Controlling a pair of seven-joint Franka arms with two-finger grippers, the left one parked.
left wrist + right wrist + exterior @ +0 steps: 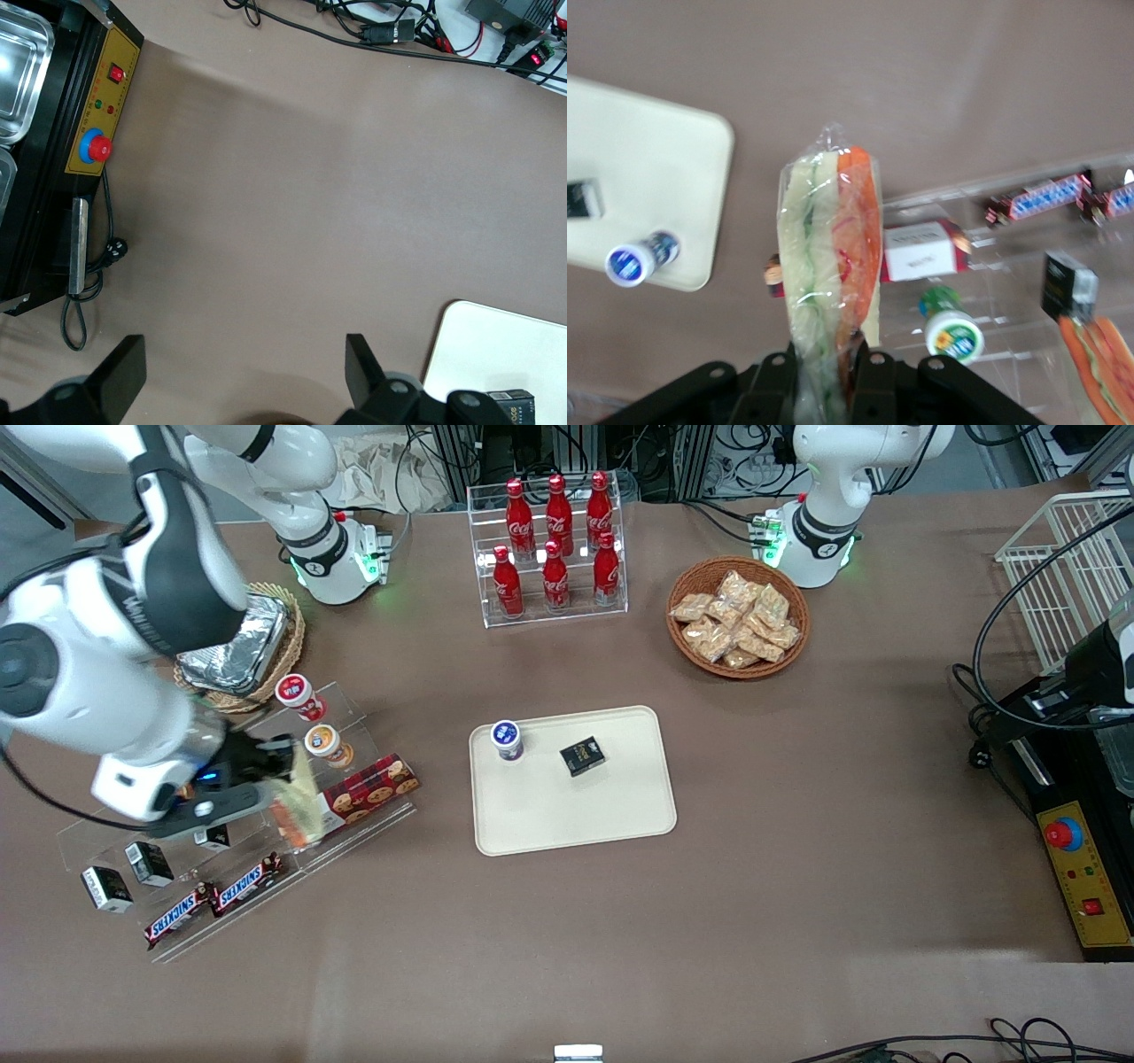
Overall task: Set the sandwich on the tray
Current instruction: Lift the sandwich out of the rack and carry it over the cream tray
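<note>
My right gripper [285, 784] is shut on the sandwich [299, 806], a wrapped wedge with pale bread and orange and green filling, and holds it lifted above the clear acrylic snack shelf [354, 828]. In the right wrist view the sandwich [828, 257] stands between the two fingers [868, 381], edge on. The cream tray [611, 815] lies on the table at the middle, toward the parked arm from the gripper; it also shows in the right wrist view [664, 168]. On it stand a small blue-lidded cup [507, 740] and a black box [582, 756].
The shelf holds a cookie box [372, 784], three lidded cups [310, 717], Snickers bars [213, 899], small black boxes [128, 872] and another wrapped wedge [1099, 363]. A foil container [237, 651] sits in a wicker basket. A cola bottle rack [554, 549] and snack basket [737, 615] stand farther from the front camera.
</note>
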